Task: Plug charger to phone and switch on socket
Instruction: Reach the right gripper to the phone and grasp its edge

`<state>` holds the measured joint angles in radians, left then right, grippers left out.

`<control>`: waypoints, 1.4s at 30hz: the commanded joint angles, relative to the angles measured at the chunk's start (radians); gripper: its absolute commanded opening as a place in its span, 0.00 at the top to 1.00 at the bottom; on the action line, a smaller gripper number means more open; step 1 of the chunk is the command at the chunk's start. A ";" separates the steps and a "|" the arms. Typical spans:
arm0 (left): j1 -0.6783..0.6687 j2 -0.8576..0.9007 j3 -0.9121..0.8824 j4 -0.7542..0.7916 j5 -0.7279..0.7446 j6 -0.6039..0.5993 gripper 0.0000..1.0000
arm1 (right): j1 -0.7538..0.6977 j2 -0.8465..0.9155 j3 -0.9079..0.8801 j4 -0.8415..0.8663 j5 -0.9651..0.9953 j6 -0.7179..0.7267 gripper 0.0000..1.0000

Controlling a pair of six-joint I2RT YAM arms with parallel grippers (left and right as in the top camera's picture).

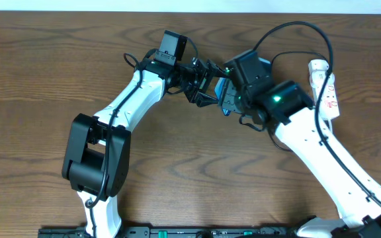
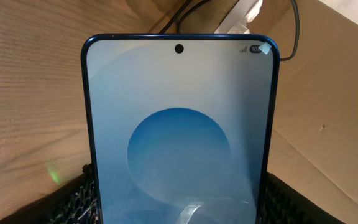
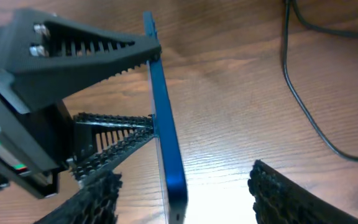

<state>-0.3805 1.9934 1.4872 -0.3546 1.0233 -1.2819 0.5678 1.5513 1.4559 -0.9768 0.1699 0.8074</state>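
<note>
The phone (image 2: 179,143) has a dark blue edge and a light-blue screen with a round shape. My left gripper (image 2: 179,211) is shut on its two long sides and holds it up on edge above the table. In the right wrist view the phone (image 3: 166,143) shows edge-on. My right gripper (image 3: 182,199) is open, one finger on each side of the phone's near end, with gaps. A thin black charger cable (image 3: 297,93) lies on the table behind; its plug is out of view. The white socket (image 1: 326,89) lies at the right.
In the overhead view both wrists meet at the table's back middle, and the phone (image 1: 226,92) peeks out between them. The right arm (image 1: 323,158) crosses the right side. A black cable (image 1: 296,26) arcs over the right wrist.
</note>
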 commanded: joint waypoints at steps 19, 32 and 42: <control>0.004 -0.028 0.003 0.006 0.069 0.013 0.31 | 0.079 0.154 0.015 0.097 0.206 0.011 0.65; 0.004 -0.028 0.002 0.006 0.069 0.013 0.31 | 0.087 0.156 0.015 0.118 0.205 0.012 0.83; 0.004 -0.028 0.002 0.006 0.069 0.014 0.31 | 0.089 0.156 0.015 0.135 0.186 0.011 0.98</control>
<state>-0.3710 1.9934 1.4868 -0.3481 1.0500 -1.2816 0.6476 1.7058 1.4578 -0.8501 0.3447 0.8272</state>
